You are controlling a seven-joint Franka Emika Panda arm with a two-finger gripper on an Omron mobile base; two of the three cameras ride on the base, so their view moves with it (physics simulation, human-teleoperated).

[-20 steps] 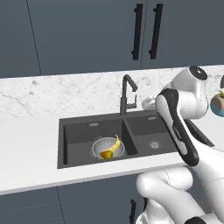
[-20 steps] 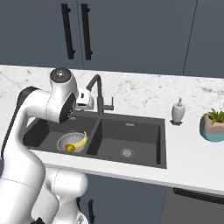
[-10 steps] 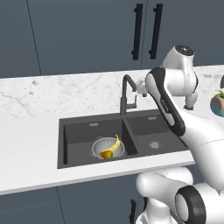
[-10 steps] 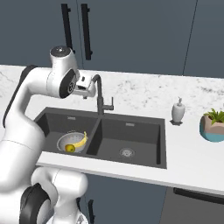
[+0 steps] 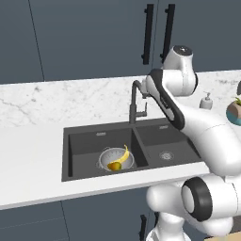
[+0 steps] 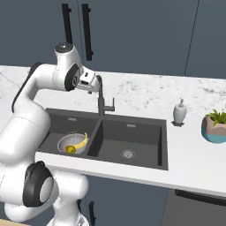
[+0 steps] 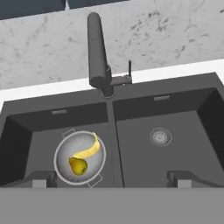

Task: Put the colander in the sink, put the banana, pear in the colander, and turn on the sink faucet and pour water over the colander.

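Note:
The silver colander (image 7: 61, 151) sits in the left basin of the dark sink (image 7: 188, 144). In it lie the curved yellow banana (image 7: 90, 148) and the small pear (image 7: 78, 166). The dark sink faucet (image 7: 97, 52) stands behind the divider, its small lever (image 7: 129, 69) on its right, and no water runs. My gripper (image 7: 113, 179) is open and empty, hovering high above the sink's front and looking down. In the base views the gripper (image 5: 147, 92) (image 6: 91, 88) hangs beside the top of the faucet (image 5: 134, 104) (image 6: 101, 98), above the colander (image 5: 105, 157) (image 6: 66, 141).
A white soap dispenser (image 6: 179, 112) and a potted plant in a blue bowl (image 6: 215, 128) stand on the marble counter (image 5: 47, 103) right of the sink. Dark cabinet doors with black handles (image 5: 148, 33) rise behind the counter. The right basin holds a round drain (image 7: 160, 136).
My hand has swung left and up, from beside the right basin to next to the faucet's top. The jaws have stayed wide apart. Colander and fruit have not moved.

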